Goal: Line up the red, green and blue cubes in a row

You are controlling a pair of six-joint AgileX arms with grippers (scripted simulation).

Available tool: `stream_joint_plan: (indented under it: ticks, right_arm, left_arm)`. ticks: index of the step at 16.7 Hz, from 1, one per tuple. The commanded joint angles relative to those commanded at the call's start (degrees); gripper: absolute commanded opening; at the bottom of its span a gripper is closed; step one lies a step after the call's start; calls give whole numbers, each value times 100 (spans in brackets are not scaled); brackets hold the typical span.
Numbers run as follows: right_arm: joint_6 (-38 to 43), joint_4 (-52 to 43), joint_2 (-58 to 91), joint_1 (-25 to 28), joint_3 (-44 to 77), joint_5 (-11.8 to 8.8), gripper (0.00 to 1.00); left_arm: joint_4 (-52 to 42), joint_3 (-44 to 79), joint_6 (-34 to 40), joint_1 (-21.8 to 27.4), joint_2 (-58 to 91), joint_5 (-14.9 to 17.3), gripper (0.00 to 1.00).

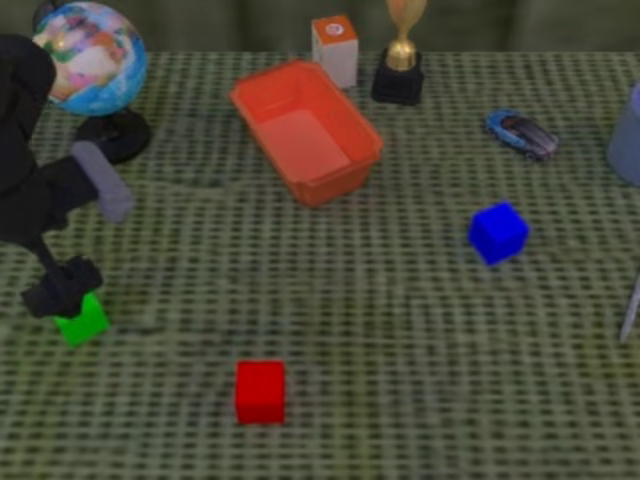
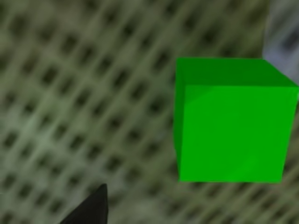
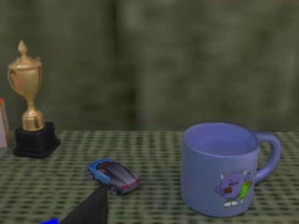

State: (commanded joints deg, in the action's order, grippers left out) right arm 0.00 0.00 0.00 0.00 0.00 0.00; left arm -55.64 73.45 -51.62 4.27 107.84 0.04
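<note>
The green cube [image 1: 82, 320] lies at the table's left side, and my left gripper [image 1: 60, 288] hovers just above its far-left edge, open and holding nothing. In the left wrist view the green cube [image 2: 233, 121] sits close up in the right half of the frame, clear of the one dark fingertip [image 2: 92, 209] that shows. The red cube [image 1: 260, 392] sits near the front, left of centre. The blue cube [image 1: 498, 233] rests right of centre; a sliver of it [image 3: 49, 220] shows in the right wrist view. My right arm [image 1: 632, 305] is parked at the right edge.
An orange tray [image 1: 305, 130] stands at the back centre, with a white box with an orange top [image 1: 335, 48] and a trophy [image 1: 400, 60] behind it. A globe [image 1: 90, 55] is at the back left. A toy car [image 1: 522, 133] and blue mug [image 3: 219, 168] are at the back right.
</note>
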Motion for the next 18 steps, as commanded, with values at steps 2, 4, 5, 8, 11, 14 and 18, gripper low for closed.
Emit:
stream_joint_plan:
  ticks: [2,4,5,8,11,14,18]
  right_arm:
    - [0,0,0,0,0,0,100]
    - [0,0,0,0,0,0,100]
    - [0,0,0,0,0,0,100]
    - [0,0,0,0,0,0,100]
    - [0,0,0,0,0,0,100]
    - [0,0,0,0,0,0,100]
    - [0,0,0,0,0,0,100]
  left_arm:
    - [2,0,-10,-6,-2,0,100]
    - [-6,0,-2,21,18,-3,100]
    - [11,-6,-1,20,25,-2,100]
    - [368,-169,-1,8,198,1,100]
    - [1004,-475,-14,-3,524,3,100]
    - [1629,-778,-28,-11,846,5,100]
    - [1904,-911,-34,-15,989,6,100]
